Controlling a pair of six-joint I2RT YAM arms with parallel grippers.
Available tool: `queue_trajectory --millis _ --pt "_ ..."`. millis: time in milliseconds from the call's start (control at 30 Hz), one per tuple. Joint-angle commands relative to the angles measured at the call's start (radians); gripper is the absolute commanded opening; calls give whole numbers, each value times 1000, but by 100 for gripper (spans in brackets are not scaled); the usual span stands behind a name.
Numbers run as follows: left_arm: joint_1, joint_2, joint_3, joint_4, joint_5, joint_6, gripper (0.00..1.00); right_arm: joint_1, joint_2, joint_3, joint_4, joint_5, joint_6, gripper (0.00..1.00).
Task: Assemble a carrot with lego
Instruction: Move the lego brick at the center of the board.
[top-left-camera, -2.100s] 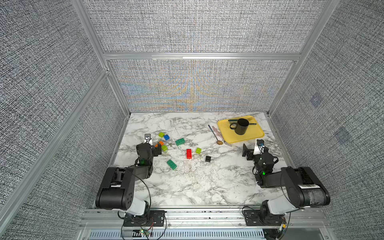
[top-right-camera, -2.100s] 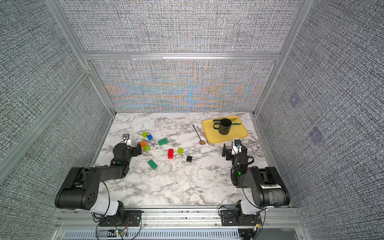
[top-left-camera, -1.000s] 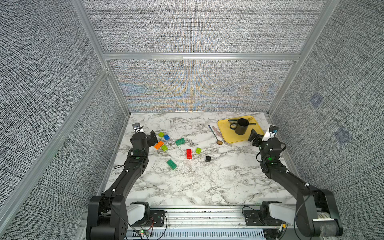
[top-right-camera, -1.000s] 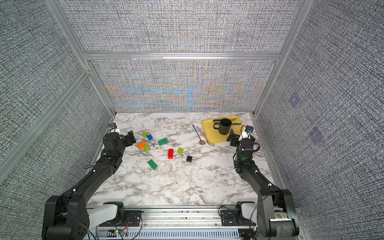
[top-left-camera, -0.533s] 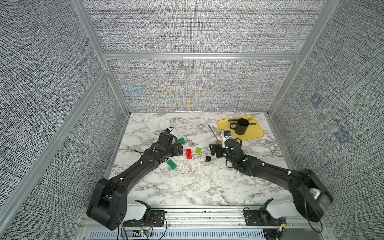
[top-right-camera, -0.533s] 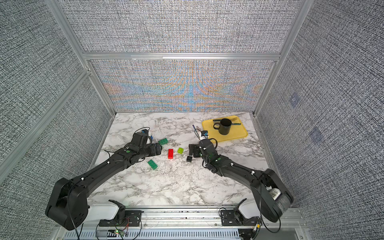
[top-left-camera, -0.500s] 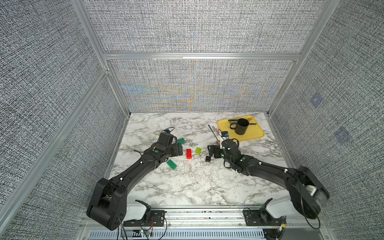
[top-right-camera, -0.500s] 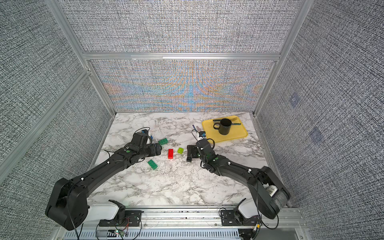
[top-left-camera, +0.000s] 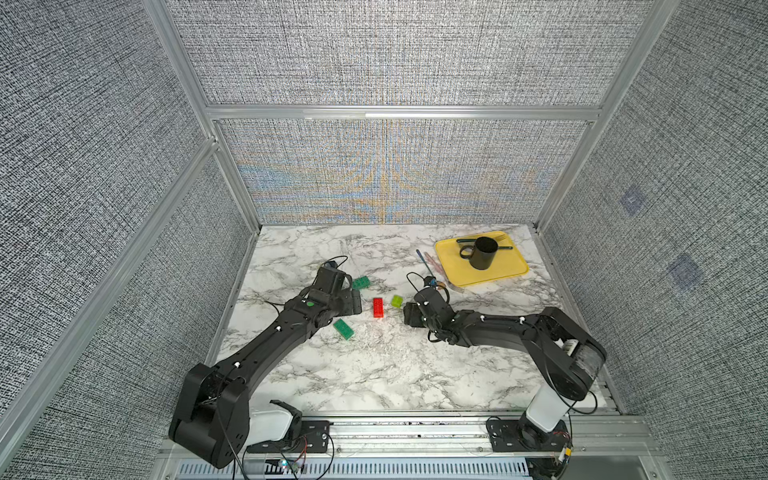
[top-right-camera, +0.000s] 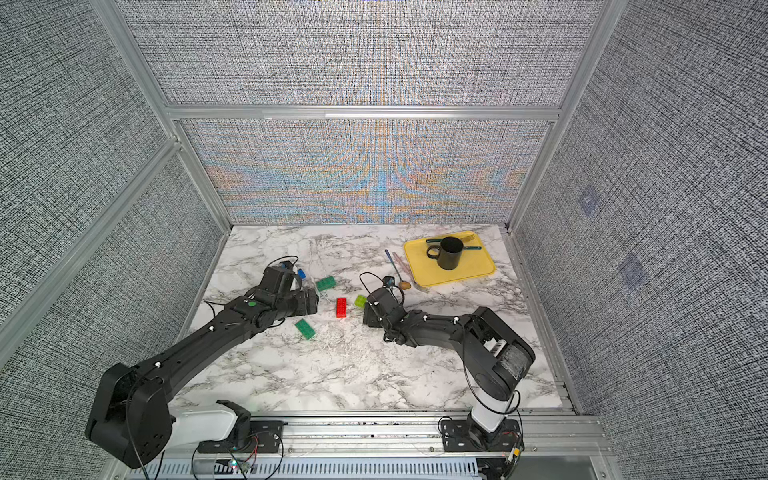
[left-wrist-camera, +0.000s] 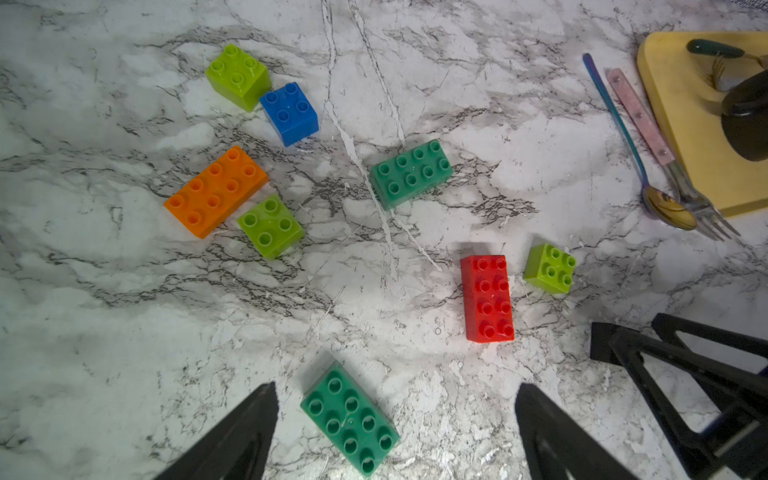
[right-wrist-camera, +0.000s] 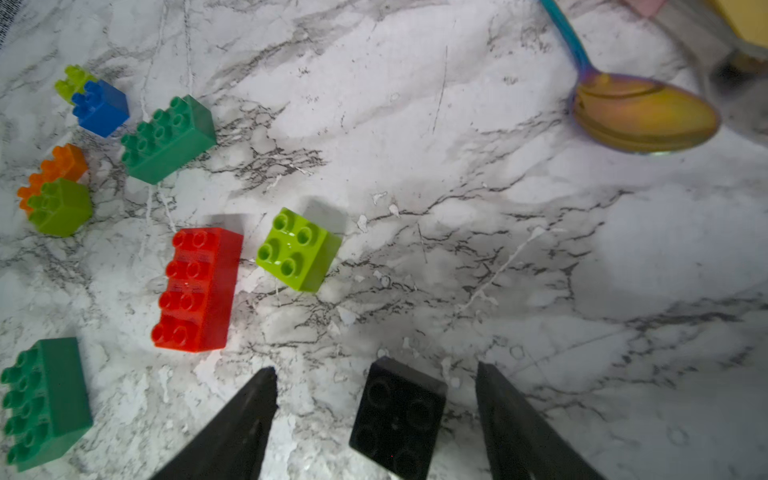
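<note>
**Two open grippers over loose bricks, first pick not yet made**

Step in hand: picking up the first pieces. No carrot exists yet, and no two bricks look joined. The lego lies loose on the marble tabletop (top-left-camera: 374, 374), left of centre. Orange brick (left-wrist-camera: 216, 190), blue brick (left-wrist-camera: 289, 113) and far dark green brick (left-wrist-camera: 410, 172) sit toward the far left. Red brick (top-left-camera: 377, 307) and lime brick (top-left-camera: 396, 301) sit side by side in the middle, not touching.

Right gripper (right-wrist-camera: 375, 370): jaws partly open, astride the black brick (right-wrist-camera: 397, 415), which sits studs up just right of the red and lime pair. Bare marble shows on both sides of the brick, so neither finger touches it. The gripper holds nothing. In both top views its body hides the brick.

Left gripper (left-wrist-camera: 395, 388): jaws wide, empty. The near dark green brick (left-wrist-camera: 349, 419) shows between the fingers in the wrist view, closer to one finger and askew to them. The fingers are still well above it.

Next move, as judged: the right jaws should close on the black brick's flat sides, then lift. The brick sits slightly turned against the finger line and may twist as they close. The left gripper should centre over the green brick and square up to it before closing.

Off task: yellow tray (top-left-camera: 511, 270) with black mug (top-left-camera: 484, 252) at far right; spoon (right-wrist-camera: 640, 112) on the marble beside the tray.
</note>
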Motion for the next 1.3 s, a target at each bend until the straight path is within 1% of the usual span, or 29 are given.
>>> queue_trajectory --millis 0,200,467,633,833,967,1033,1100,1167,1267 --pt "0 6 0 4 8 -1 93 9 18 -1 -27 23 43 70" --pt "0 15 2 9 18 1 94 11 49 4 -25 32 47 57" --pt "1 17 -7 12 21 0 94 17 66 3 -43 48 38 43" --pt "1 7 -11 10 24 1 94 50 49 0 -88 56 48 39" --pt "0 -10 -26 12 24 -6 95 118 19 -31 -127 51 116 39" --pt "0 -13 -30 10 21 -4 95 145 31 -37 -117 25 163 40" --pt "-1 -11 -28 10 19 -2 95 149 39 -31 -110 8 172 44" --pt "0 -10 -24 8 21 2 95 150 34 -20 -115 6 165 51" --pt "1 -12 -21 3 20 5 95 148 14 -7 -122 8 133 60" --pt "0 -23 -28 -1 11 8 96 134 -30 6 -115 1 31 72"
